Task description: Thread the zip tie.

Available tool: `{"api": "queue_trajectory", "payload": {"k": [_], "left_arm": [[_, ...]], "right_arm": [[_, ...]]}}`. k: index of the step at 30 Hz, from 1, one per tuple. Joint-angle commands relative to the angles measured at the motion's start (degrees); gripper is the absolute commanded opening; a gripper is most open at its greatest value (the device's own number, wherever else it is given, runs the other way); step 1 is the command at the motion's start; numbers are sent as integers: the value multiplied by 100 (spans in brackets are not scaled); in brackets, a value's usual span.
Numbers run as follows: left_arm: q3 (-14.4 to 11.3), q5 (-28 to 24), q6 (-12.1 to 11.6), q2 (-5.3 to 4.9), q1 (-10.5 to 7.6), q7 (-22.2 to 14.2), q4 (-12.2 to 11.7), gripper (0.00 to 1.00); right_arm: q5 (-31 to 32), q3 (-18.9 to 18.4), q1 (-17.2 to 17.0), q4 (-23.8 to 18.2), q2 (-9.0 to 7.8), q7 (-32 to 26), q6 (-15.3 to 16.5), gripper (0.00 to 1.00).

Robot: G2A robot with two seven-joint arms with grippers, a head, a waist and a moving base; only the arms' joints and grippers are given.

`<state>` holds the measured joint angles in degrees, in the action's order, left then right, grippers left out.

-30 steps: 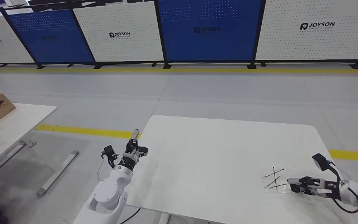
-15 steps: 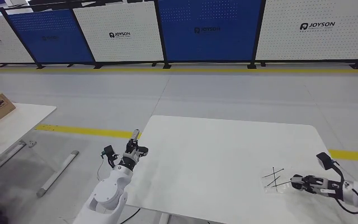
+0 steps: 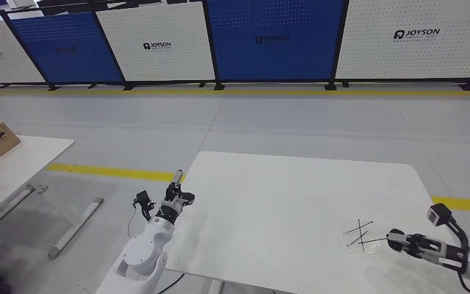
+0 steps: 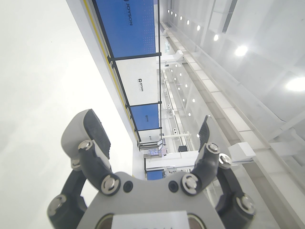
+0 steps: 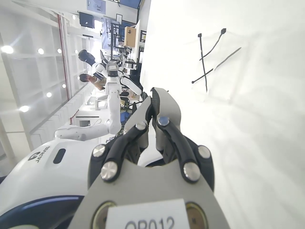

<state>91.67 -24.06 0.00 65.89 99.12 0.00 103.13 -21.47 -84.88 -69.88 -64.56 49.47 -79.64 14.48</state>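
A white table (image 3: 294,206) stands before blue-and-white partition panels (image 3: 275,40).

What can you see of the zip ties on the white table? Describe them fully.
The zip ties are thin black plastic strips, some with a small square head at one end. At least three lie flat and loose, crossing one another on the white table. None is looped. The shut right tool is nearby; it grips another tie.

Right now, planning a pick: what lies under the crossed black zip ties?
The thin black plastic zip ties lie on what looks like a clear plastic sheet over the flat white table. Which tie is lowest at the crossings cannot be told.
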Motion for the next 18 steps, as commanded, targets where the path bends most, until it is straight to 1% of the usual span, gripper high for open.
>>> {"api": "queue_trajectory", "payload": {"k": [1, 6, 7, 8, 11, 13, 14, 16, 18], "left_arm": [[0, 0, 0, 0, 0, 0, 0, 100], [0, 0, 0, 0, 0, 0, 0, 100], [0, 0, 0, 0, 0, 0, 0, 100], [0, 0, 0, 0, 0, 0, 0, 100], [0, 0, 0, 0, 0, 0, 0, 100], [0, 0, 0, 0, 0, 0, 0, 100], [0, 0, 0, 0, 0, 0, 0, 100], [0, 0, 0, 0, 0, 0, 0, 100], [0, 0, 0, 0, 0, 0, 0, 100]], "right_arm": [[-5, 0, -1, -1, 0, 0, 0, 0], [-5, 0, -1, -1, 0, 0, 0, 0], [-63, 10, -29, -73, 11, 114, -11, 0], [-152, 15, -69, -147, 19, 163, -3, 0], [-615, -118, -214, -384, 30, 289, 184, 0], [-930, -212, -327, -633, 37, 332, 281, 0], [-942, -269, -420, -840, 39, 587, 290, 0], [-997, -263, -590, -1269, 56, 928, 184, 0], [-970, -208, -722, -1670, 85, 1467, -15, 0]]}}
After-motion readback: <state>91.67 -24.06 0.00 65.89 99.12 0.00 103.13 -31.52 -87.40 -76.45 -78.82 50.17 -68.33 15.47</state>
